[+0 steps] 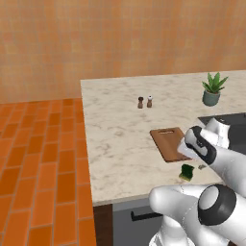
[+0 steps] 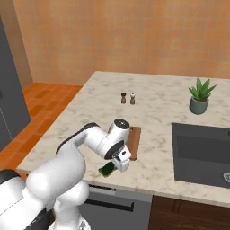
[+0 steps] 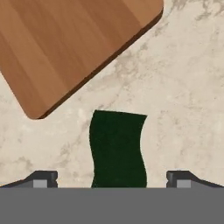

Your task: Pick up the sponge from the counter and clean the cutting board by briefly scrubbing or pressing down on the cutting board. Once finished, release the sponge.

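Observation:
The sponge, dark green on top with a yellow side, lies on the marbled counter close to its front edge. Just beyond it is the reddish-brown cutting board, which also appears in the left base view. My gripper hangs open right above the sponge. One fingertip stands on each side of it, well apart from it. In the right base view the hand hovers next to the sponge and covers the board's near end.
Two small shakers stand farther back on the counter. A potted plant is at the back right, with the dark sink in front of it. Orange floor tiles lie left of the counter.

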